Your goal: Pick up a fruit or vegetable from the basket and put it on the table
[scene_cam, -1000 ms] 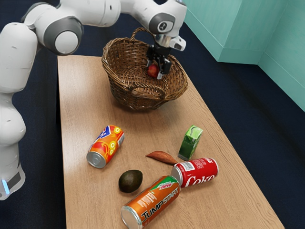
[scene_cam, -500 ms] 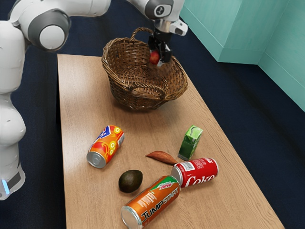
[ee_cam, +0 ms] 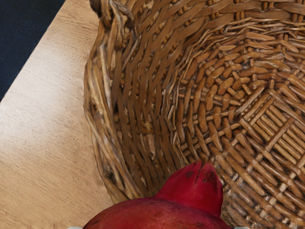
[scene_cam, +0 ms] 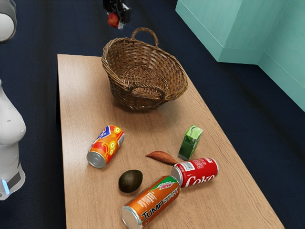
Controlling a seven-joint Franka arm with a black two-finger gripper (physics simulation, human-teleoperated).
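At the top of the exterior view, my gripper (scene_cam: pixel 119 18) is shut on a red fruit (scene_cam: pixel 113 20) that looks like a pomegranate. Both are raised above the far rim of the wicker basket (scene_cam: pixel 114 81), near its handle. The basket stands on the far part of the wooden table (scene_cam: pixel 86 114). In the wrist view the red fruit (ee_cam: pixel 157 214) is large at the lower edge, its pointed crown over the woven basket (ee_cam: pixel 138 109). The table (ee_cam: pixel 43 133) lies beside the basket's rim.
Nearer on the table are an orange can (scene_cam: pixel 106 146), an avocado (scene_cam: pixel 130 181), a Jumpstart can (scene_cam: pixel 151 202), a Coke can (scene_cam: pixel 196 172), a reddish-brown sweet potato (scene_cam: pixel 162 157) and a green carton (scene_cam: pixel 190 142). The arm's base stands at the exterior view's left.
My gripper has risen out of the basket with the red fruit and moved toward the exterior view's upper left. The basket and the things on the table have stayed put.
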